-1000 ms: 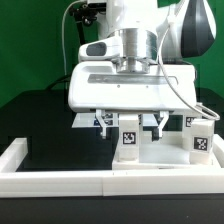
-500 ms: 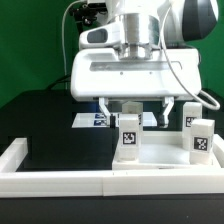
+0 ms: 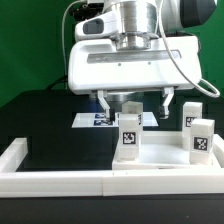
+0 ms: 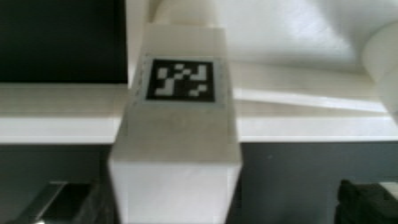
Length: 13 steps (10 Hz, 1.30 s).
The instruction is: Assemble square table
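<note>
Black bench, white border wall (image 3: 60, 182) nearest.
Open, empty pincer (image 3: 132, 106) hangs above the white tagged block leg (image 3: 129, 137).

White border wall (image 3: 60, 182) ran along black table (image 3: 45, 115) front edge; marker board (image 3: 92, 119) lay flat behind, partly hidden; green backdrop (image 3: 30, 40) behind.
</note>
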### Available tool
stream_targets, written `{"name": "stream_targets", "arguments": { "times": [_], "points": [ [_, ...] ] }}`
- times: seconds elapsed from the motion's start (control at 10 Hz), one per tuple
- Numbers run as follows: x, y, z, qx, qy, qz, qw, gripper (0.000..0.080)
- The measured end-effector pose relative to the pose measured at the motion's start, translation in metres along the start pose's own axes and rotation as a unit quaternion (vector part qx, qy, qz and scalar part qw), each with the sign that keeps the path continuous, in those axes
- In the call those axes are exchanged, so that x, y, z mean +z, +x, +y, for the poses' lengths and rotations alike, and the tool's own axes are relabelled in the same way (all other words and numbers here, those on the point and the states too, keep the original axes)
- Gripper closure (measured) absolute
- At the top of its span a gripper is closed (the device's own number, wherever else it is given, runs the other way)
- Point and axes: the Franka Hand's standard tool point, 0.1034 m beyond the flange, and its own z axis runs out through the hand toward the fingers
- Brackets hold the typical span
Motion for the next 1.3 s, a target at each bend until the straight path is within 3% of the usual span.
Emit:
{"name": "stream_targets", "arguments": {
  "times": [0.1, 0.2, 0.5, 0.6, 1.2, 1.3],
  "points": [
    [0.004, 0.000, -0.001, 0.015, 0.014, -0.040, 0.999, 0.0150],
    [0.004, 0.002, 0.001, 0.021, 0.019, -0.081, 0.996, 0.0150],
    [0.005, 0.003, 0.024, 0.002, 0.019, -0.181, 0.983, 0.0150],
    [0.006, 0.002, 0.030, 0.004, 0.021, -0.191, 0.981, 0.0150],
    [0.007, 0.001, 0.026, 0.007, 0.022, -0.195, 0.981, 0.0165],
    [0.007, 0.001, 0.027, 0.007, 0.022, -0.195, 0.981, 0.0338]
  ]
}}
